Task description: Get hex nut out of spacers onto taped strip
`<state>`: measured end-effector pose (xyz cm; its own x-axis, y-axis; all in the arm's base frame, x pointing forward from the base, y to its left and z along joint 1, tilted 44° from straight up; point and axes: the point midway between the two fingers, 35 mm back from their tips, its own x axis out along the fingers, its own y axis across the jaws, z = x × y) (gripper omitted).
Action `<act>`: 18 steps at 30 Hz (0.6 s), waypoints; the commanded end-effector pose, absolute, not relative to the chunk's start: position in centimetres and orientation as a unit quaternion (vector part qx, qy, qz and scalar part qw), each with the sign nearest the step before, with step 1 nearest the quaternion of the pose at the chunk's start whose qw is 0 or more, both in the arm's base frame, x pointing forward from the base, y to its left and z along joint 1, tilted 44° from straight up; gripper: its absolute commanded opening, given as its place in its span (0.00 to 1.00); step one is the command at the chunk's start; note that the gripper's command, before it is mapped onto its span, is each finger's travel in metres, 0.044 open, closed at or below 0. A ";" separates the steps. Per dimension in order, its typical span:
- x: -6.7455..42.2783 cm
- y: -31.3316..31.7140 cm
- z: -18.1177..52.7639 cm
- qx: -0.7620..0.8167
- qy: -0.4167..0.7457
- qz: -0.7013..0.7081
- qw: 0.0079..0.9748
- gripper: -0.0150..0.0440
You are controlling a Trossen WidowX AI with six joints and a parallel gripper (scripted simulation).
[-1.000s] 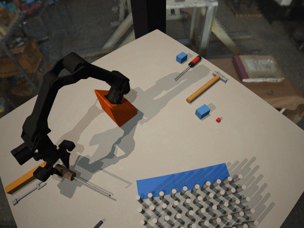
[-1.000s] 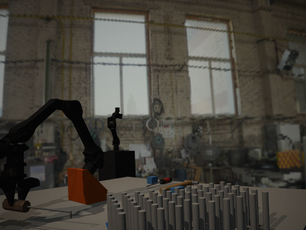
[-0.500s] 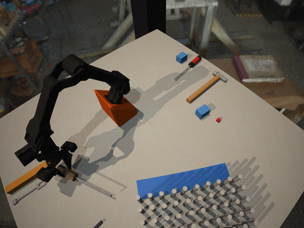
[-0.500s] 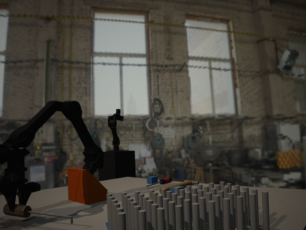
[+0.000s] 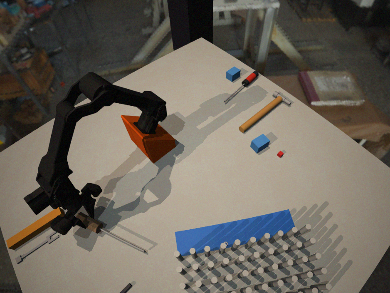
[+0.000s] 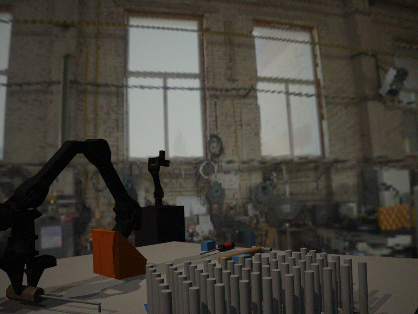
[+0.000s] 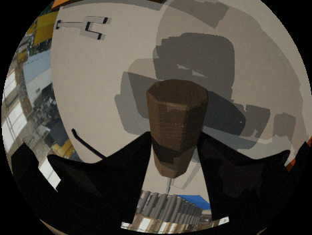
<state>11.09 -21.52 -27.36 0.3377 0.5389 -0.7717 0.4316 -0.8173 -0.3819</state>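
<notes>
My gripper is shut on the brown wooden handle of a hook tool. It holds the tool low over the table at the front left. The tool's thin metal rod points toward the spacers and ends in a small hook. The grey standing spacers fill the front right corner. The blue taped strip lies along their edge toward my base. A small ring, the nut, shows at the row next to the strip.
An orange wedge block sits by the arm's base. An orange bar and a grey wrench lie behind my gripper. A screwdriver, a hammer, two blue cubes and a red cube lie at the far right.
</notes>
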 end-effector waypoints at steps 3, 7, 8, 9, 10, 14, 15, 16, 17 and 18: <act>11.2 -21.0 -27.7 -0.818 -0.295 0.490 0.057 0.25; 11.0 -21.1 -27.7 -0.816 -0.297 0.493 0.054 0.34; 11.0 -21.1 -27.7 -0.816 -0.297 0.493 0.054 0.39; 11.0 -21.1 -27.7 -0.816 -0.297 0.493 0.054 0.43; 11.0 -21.1 -27.7 -0.816 -0.297 0.493 0.054 0.48; 11.0 -21.1 -27.7 -0.816 -0.297 0.493 0.054 0.65; 11.0 -21.1 -27.7 -0.816 -0.297 0.493 0.054 0.70; 11.0 -21.1 -27.7 -0.816 -0.297 0.493 0.054 0.74; 11.0 -21.1 -27.7 -0.816 -0.297 0.493 0.054 0.79; 11.0 -21.1 -27.7 -0.816 -0.297 0.493 0.054 0.83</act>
<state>11.05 -21.04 -27.68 0.3378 0.5389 -0.7717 0.4315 -0.8173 -0.3819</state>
